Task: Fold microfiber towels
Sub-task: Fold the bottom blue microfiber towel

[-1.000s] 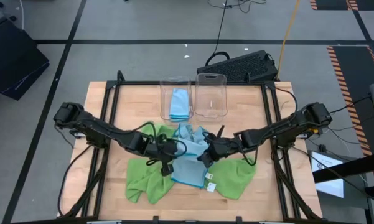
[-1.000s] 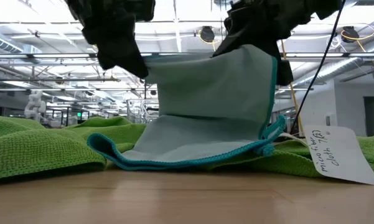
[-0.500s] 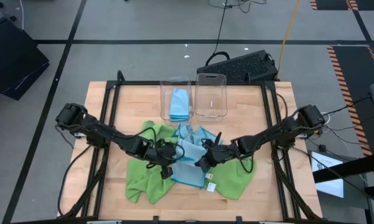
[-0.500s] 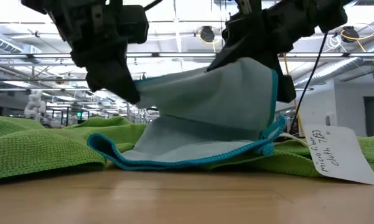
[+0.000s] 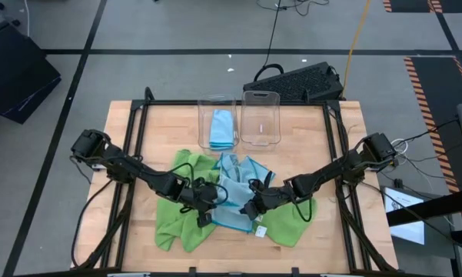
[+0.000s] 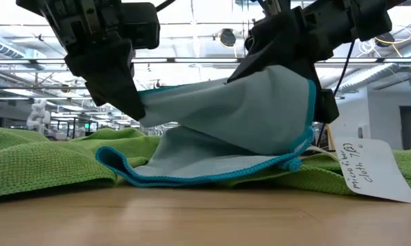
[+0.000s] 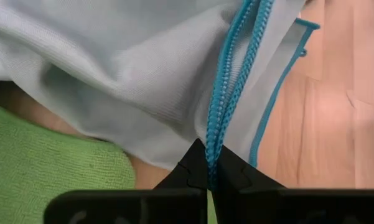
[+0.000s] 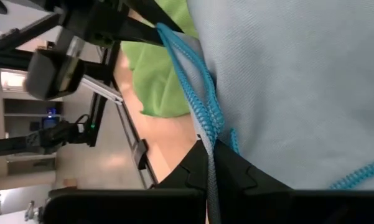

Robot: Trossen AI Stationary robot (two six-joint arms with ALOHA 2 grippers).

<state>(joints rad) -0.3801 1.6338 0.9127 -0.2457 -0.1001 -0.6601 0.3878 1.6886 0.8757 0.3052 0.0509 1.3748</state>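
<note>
Blue towel (image 6: 226, 130): far edge pinched between left gripper (image 5: 202, 206) and right gripper (image 5: 253, 206), both clamped tight. Risk: uneven pull slips a corner, skewing the fold.

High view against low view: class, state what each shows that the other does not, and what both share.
Only the high view shows two clear bins, one holding a folded blue towel, and a keyboard. Only the low view shows the handwriting on a tag and the room behind. Both show the left gripper and right gripper shut on the light blue towel, over green towels.
</note>
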